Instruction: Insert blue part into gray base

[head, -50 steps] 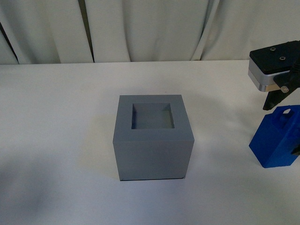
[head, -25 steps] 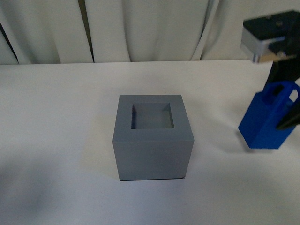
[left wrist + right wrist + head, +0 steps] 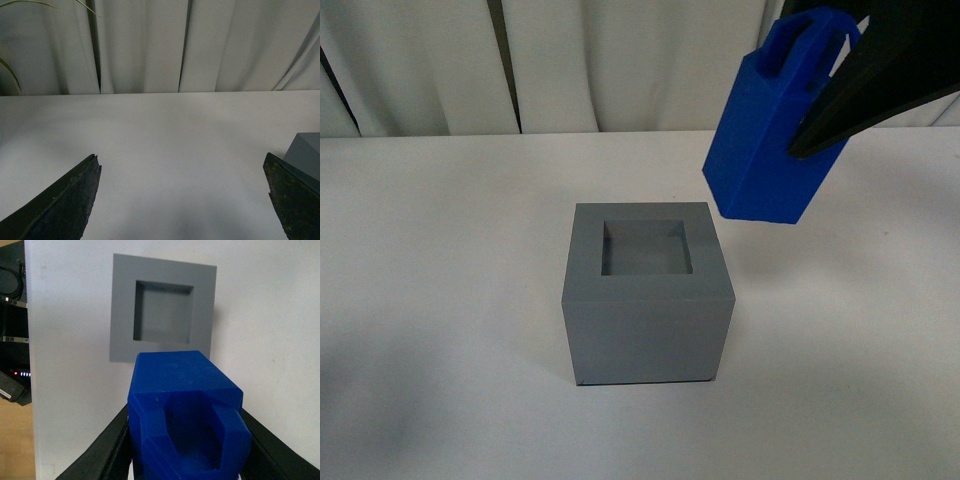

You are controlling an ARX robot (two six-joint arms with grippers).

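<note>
Right gripper (image 3: 185,416) clamped bright blue matte plastic block (image 3: 765,140), tilted, above-right of matte gray recessed cube (image 3: 648,300); left gripper (image 3: 181,159) jaws spread wide.

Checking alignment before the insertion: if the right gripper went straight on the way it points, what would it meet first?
Probably the gray base: in the right wrist view it lies directly ahead of the right gripper and the blue part it holds. Whether near rim or recess, depth leaves unclear.
</note>
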